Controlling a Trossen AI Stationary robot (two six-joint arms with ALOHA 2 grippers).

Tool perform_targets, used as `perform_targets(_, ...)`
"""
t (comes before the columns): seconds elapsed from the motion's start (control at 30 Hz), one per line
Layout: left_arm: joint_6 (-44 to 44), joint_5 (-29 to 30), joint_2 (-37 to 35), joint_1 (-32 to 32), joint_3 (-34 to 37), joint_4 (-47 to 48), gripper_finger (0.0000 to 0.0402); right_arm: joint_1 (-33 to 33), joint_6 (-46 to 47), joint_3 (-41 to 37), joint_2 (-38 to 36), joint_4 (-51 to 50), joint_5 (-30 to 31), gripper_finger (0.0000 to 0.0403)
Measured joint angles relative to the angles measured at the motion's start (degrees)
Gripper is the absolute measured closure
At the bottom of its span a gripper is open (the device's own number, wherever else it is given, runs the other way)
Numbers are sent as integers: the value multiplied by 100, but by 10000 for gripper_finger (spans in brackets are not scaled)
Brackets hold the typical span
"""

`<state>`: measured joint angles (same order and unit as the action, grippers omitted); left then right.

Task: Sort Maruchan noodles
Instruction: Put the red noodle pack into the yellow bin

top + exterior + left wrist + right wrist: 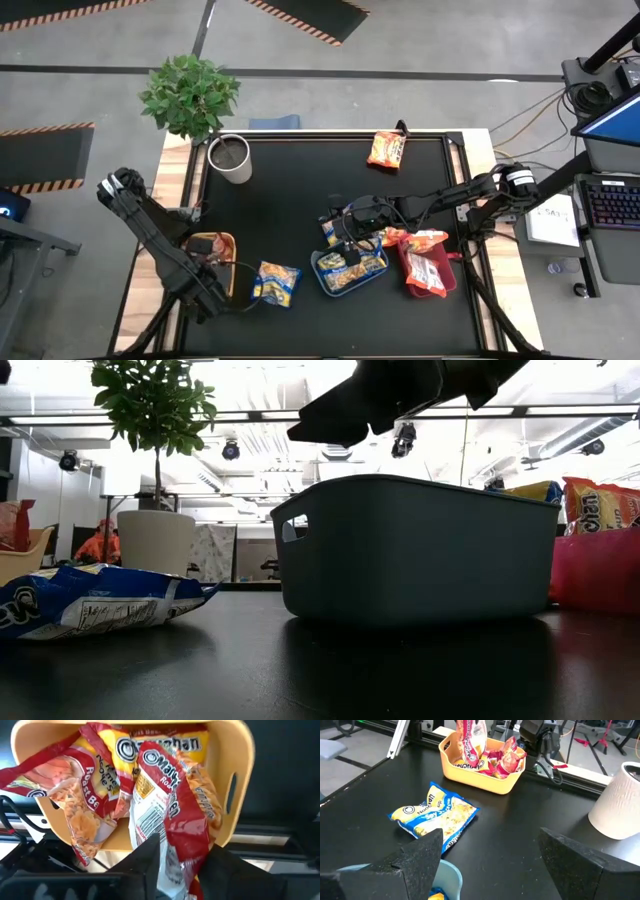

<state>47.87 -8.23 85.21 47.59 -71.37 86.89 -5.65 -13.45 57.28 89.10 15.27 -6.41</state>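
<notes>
**Red packet over the yellow tray, right arm above the blue one**

The left end effector (182, 870) hangs over the yellow tray (235, 790) at the table's (300, 190) left front corner. A red noodle packet (172, 820) stands between its fingers; whether they are pinching it or have let go, I cannot tell. More red packets (75, 785) lie crumpled in that tray.

The right end effector (490, 855) is spread wide with nothing in it, poised above the blue tray (322, 272), which holds blue-and-yellow packets (350, 272). One more blue-and-yellow packet (276, 283) lies flat on the table between the yellow and blue trays. Just right of the blue tray, the red tray (447, 275) carries orange packets (425, 262). A single orange packet (387, 150) sits alone near the far edge.

A white pot (231, 158) stands at the far left corner, holding a leafy plant (190, 95).
</notes>
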Motion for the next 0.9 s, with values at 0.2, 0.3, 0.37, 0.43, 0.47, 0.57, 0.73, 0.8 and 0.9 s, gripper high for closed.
perform_targets(0.2, 21, 170, 0, 0, -219, 246, 260, 0, 0, 0, 0, -1, 1, 90)
perform_targets(0.3, -223, 609, 0, 0, -213, 305, 246, 0, 0, 0, -2, -2, 1, 90)
perform_targets(0.37, -331, 1081, 0, 0, -206, 309, 244, 0, 0, 0, -2, -3, -1, 90)
perform_targets(0.43, -344, 1519, 4, -2, -206, 314, 244, 0, 0, 0, -2, -3, 1, 90)
perform_targets(0.47, -371, 1702, 8, -2, -206, 311, 245, 0, 0, 0, -2, -3, 1, 90)
perform_targets(0.57, -431, 1934, 9, -2, -205, 313, 250, 0, 38, 2, -2, -3, 1, 90)
perform_targets(0.73, -428, 1804, 11, 0, -93, 311, 262, 0, 40, 2, -2, -5, 1, 90)
perform_targets(0.8, -405, 1777, 9, 0, 26, 313, 267, 0, 42, 2, -2, -3, 1, 90)
perform_targets(0.9, -387, 1775, 11, 0, 280, 313, 274, 0, 48, -2, -4, -9, 1, 90)
